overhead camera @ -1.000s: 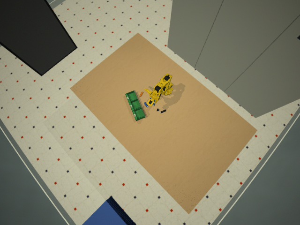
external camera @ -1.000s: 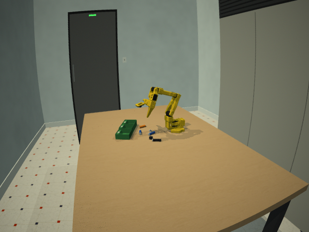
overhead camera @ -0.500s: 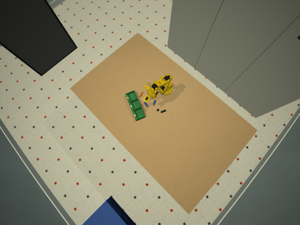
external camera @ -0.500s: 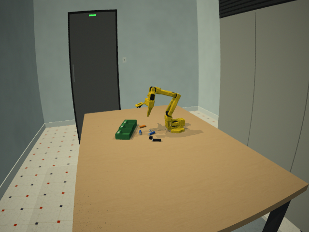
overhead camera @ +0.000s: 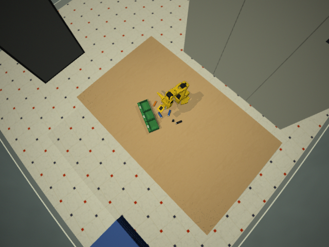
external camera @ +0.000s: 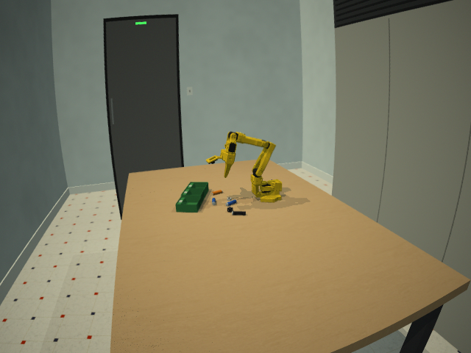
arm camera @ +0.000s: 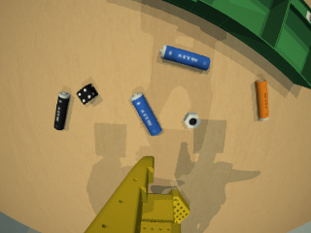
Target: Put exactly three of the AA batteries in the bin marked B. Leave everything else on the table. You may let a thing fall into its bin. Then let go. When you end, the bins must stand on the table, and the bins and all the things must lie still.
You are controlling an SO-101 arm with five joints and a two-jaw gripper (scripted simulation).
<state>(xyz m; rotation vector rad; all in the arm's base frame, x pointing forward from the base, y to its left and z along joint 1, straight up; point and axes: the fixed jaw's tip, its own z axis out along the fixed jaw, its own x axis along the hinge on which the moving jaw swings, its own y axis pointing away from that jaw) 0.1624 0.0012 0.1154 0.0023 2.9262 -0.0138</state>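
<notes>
Exterior view, left to right: green three-compartment bin row (overhead camera: 149, 115) (external camera: 186, 207) (arm camera: 279, 29), near the left edge of the counter (overhead camera: 199, 159) (external camera: 266, 265) (arm camera: 29, 63); tool (overhead camera: 159, 101) (external camera: 216, 168) (arm camera: 165, 182), raised, released; outside the bins, first blue battery (overhead camera: 160, 115) (external camera: 213, 201) (arm camera: 186, 57), orange battery (overhead camera: 154, 103) (external camera: 217, 192) (arm camera: 262, 100), hex nut (overhead camera: 165, 108) (external camera: 229, 198) (arm camera: 187, 120), die (overhead camera: 172, 120) (external camera: 229, 209) (arm camera: 87, 93), second blue battery (overhead camera: 169, 112) (external camera: 231, 202) (arm camera: 147, 115), black battery (overhead camera: 179, 122) (external camera: 238, 212) (arm camera: 61, 111).

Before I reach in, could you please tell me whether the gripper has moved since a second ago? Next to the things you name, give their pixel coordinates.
Yes; in the top view, the gripper (overhead camera: 163, 107) (external camera: 216, 168) (arm camera: 165, 182) has shifted toward the orange battery (overhead camera: 154, 103) (external camera: 217, 192) (arm camera: 262, 100).
</notes>
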